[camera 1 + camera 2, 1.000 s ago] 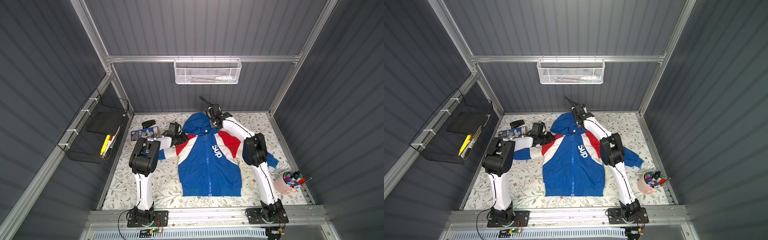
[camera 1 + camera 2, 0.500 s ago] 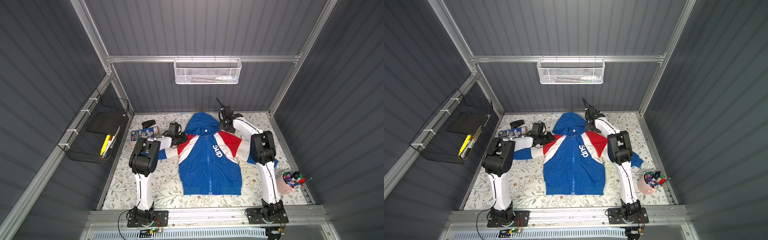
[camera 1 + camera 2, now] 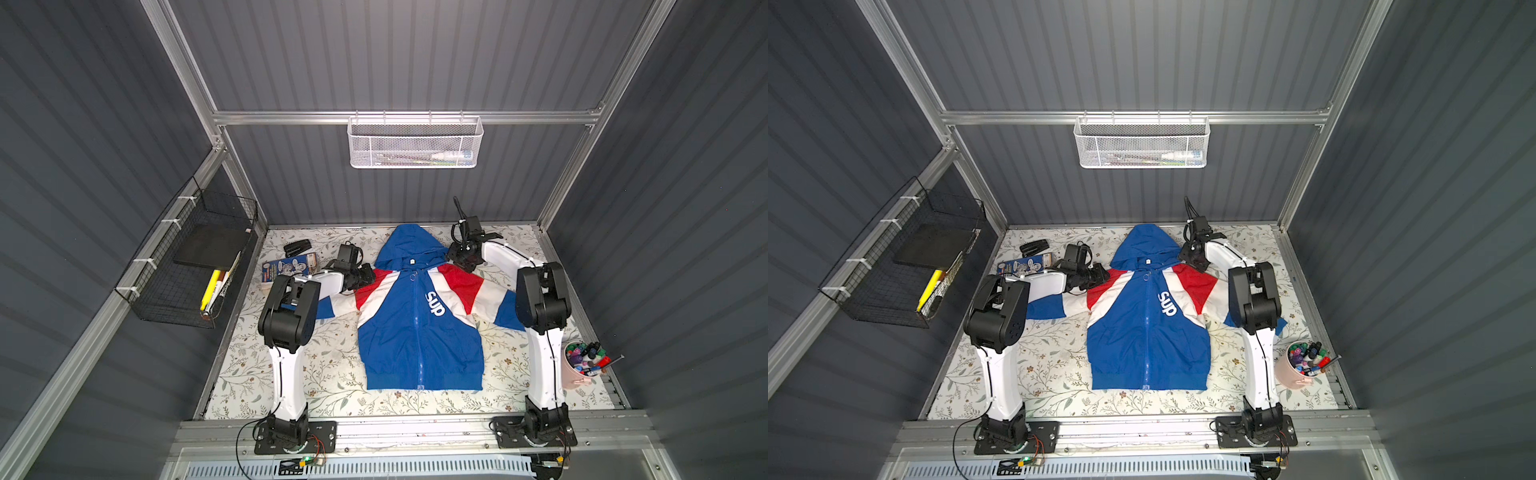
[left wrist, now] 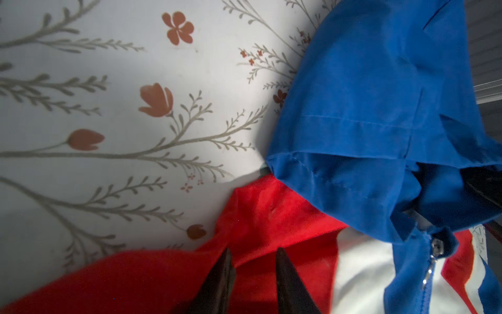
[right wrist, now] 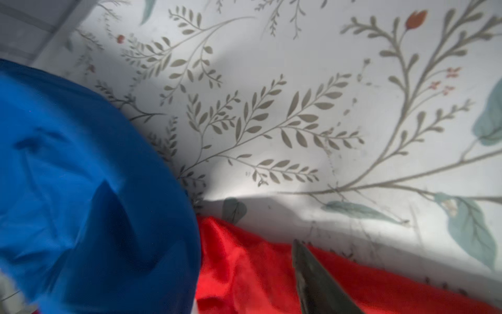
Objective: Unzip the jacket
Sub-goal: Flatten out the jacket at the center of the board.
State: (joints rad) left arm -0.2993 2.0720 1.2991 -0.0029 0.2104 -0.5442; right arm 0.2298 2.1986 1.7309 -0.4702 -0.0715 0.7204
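The jacket lies front-up in the middle of both top views on the floral tabletop. Its hood points to the upper edge of the frame and its hem to the lower. White lettering on the blue chest, just right of the zipper, reads "sup", turned sideways. The zipper is closed from hem to collar, and its pull sits at the top under the hood's edge. A small white tag in the neck opening is too small to read.

The left claw is on the red shoulder panel at frame left. Its two dark fingers stand apart over the jacket's red cloth, with nothing pinched between them. The right claw rests at the opposite shoulder, beside the hood. The right wrist view shows only one finger over red cloth, so I cannot tell whether it is released or clenched.

A printed box lies at the upper left of the tabletop. Its cover text is illegible.
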